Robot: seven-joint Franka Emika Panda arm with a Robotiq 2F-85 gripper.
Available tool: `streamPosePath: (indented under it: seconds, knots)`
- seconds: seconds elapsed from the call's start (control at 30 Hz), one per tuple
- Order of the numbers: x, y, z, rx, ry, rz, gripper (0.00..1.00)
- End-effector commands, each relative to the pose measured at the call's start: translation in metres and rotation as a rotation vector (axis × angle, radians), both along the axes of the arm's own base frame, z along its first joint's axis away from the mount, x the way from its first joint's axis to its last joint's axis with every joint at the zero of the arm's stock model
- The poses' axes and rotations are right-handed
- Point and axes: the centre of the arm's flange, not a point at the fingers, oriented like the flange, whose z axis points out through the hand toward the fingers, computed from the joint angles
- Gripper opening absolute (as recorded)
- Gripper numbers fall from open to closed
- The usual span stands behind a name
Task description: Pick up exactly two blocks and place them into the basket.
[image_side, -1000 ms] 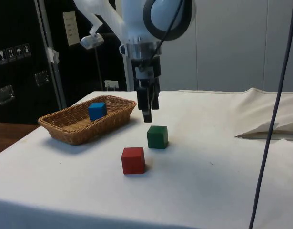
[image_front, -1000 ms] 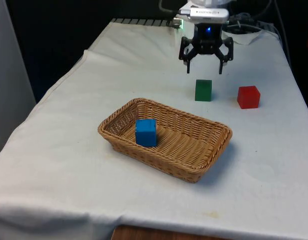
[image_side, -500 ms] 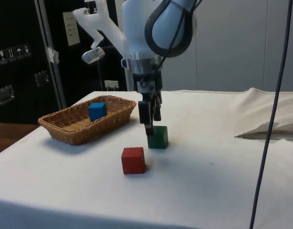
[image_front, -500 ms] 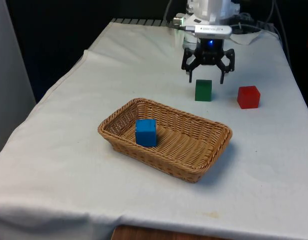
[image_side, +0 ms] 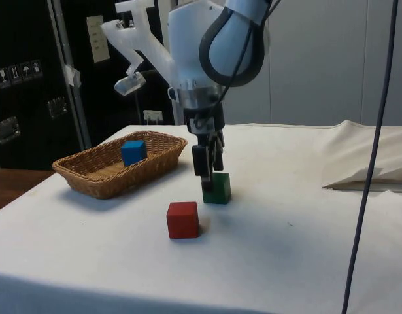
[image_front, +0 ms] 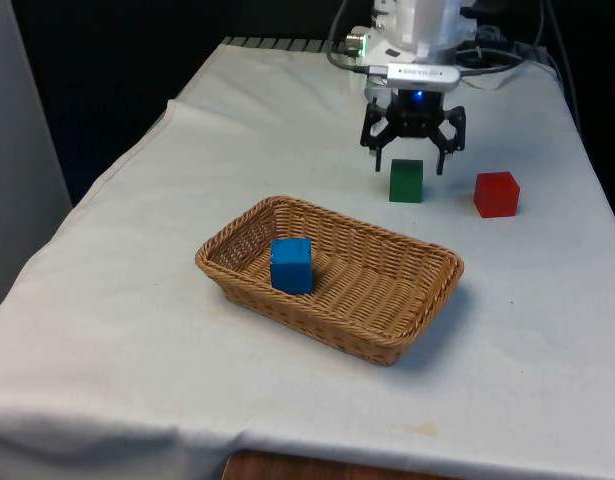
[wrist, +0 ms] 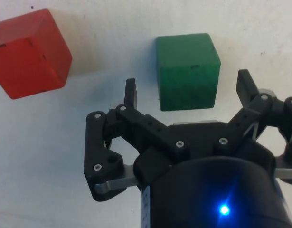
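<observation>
The pincer (image_front: 413, 166) hangs spread wide directly over the green block (image_front: 406, 181), one fingertip on each side of it and not touching; the wrist view shows the block (wrist: 187, 71) between the two tips. The red block (image_front: 496, 194) sits on the cloth near the green one, toward the front view's right. The blue block (image_front: 291, 265) lies in the basket (image_front: 429, 296), nearer the camera. White cloth covers the tabletop (image_front: 137, 300); dark cabinets (image_side: 31, 78) stand behind in the side view.

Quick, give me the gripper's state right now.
Gripper: open, holding nothing, fingers straddling the green block on the table.
</observation>
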Motion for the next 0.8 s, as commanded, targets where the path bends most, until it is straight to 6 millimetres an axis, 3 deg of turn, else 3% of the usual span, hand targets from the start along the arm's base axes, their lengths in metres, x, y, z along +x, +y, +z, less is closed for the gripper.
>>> streamPosePath:
  seconds: [0.0,0.47,0.53,0.57,0.63,0.67,0.77]
  knots:
    - [0.0,0.0,-0.001,-0.001,-0.001,0.0,1.0]
    - [0.0,0.0,-0.02,-0.012,-0.004,-0.002,0.97]
    - [-0.001,-0.002,-0.021,-0.016,0.002,-0.001,0.79]
    - [0.0,0.0,-0.022,-0.013,-0.004,-0.003,0.79]
    - [0.0,0.0,-0.023,-0.013,-0.005,-0.004,0.57]
    - [-0.001,-0.001,-0.023,-0.014,-0.005,-0.005,0.34]
    - [-0.001,-0.001,-0.023,-0.014,-0.005,-0.005,0.03]
